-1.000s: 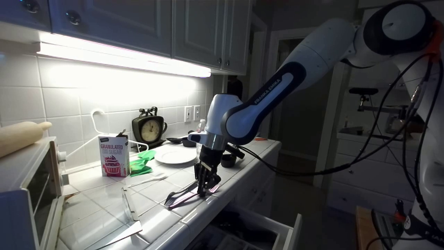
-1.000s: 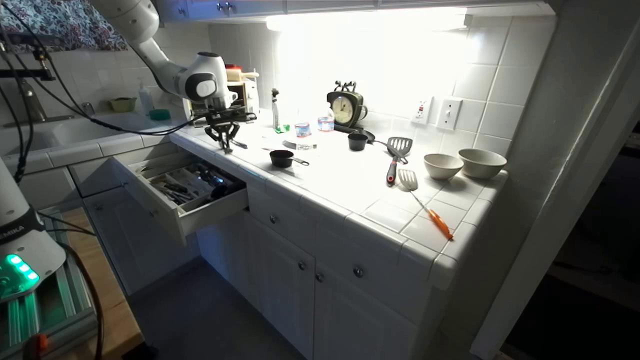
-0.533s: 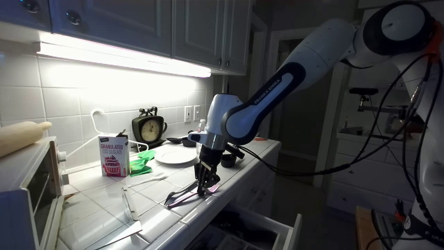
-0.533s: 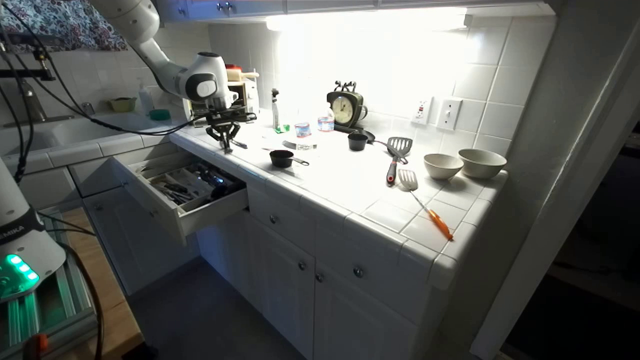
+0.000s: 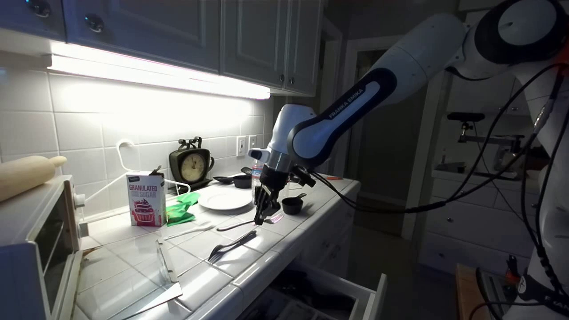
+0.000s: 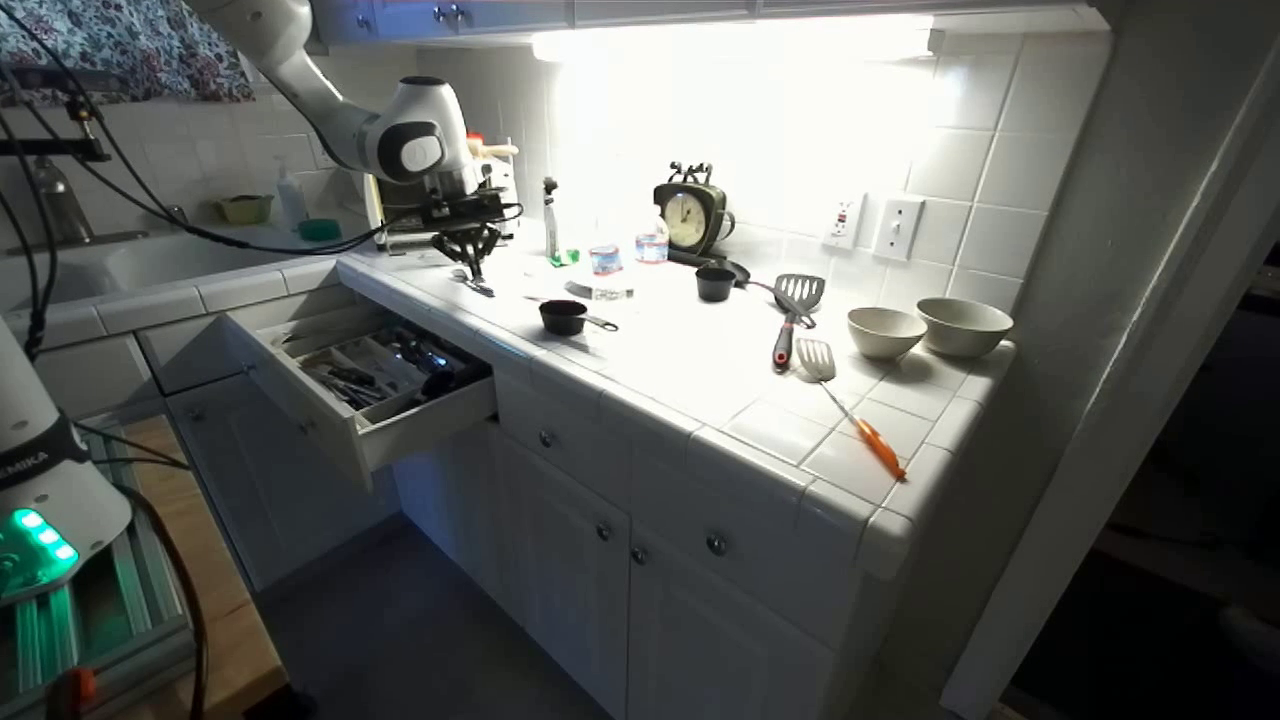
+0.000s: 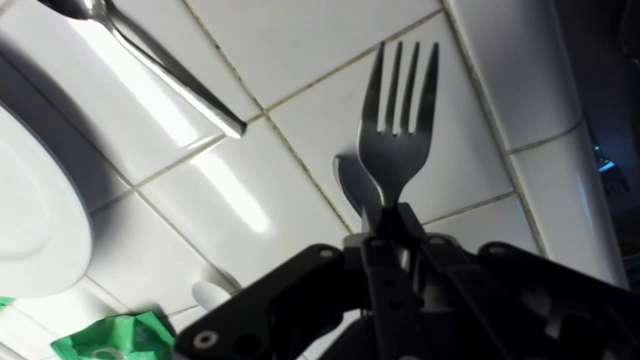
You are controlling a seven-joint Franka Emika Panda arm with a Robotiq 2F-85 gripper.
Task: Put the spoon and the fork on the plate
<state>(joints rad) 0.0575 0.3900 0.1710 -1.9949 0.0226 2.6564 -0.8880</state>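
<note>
Nearest in the wrist view, the gripper [image 7: 394, 220] has its two fingers clenched on the fork [image 7: 395, 147] just behind the head, tines pointing ahead and the handle reaching back past the fingers. A pinch near the neck probably serves to carry the piece level and lay it flat. Just below and beside the fork's head shows the rounded handle end of a second utensil [image 5: 240, 240], which lies on the counter [image 7: 320, 30] near its front edge, its head — tined, as far as I can make out — turned toward the toaster oven [image 5: 33, 213]. A little farther off, a spoon [image 7: 162, 73] lies with its handle end toward the gripper, its bowl cropped in the wrist view; which of these two resting pieces the task means as its spoon I cannot say for sure, though the shape favours this one. Beyond, toward the wall [image 5: 155, 129], lies the plate [image 5: 224, 201], with no cutlery on it, so both placings look yet to be done. The next move, I judge, is to bring the fork over the rim and lower it there; the black measuring cup [image 5: 292, 206] stands off to one side, likely no obstacle. Farthest back, the alarm clock [image 5: 192, 167] stands by the wall, presumably set out of the way.
</note>
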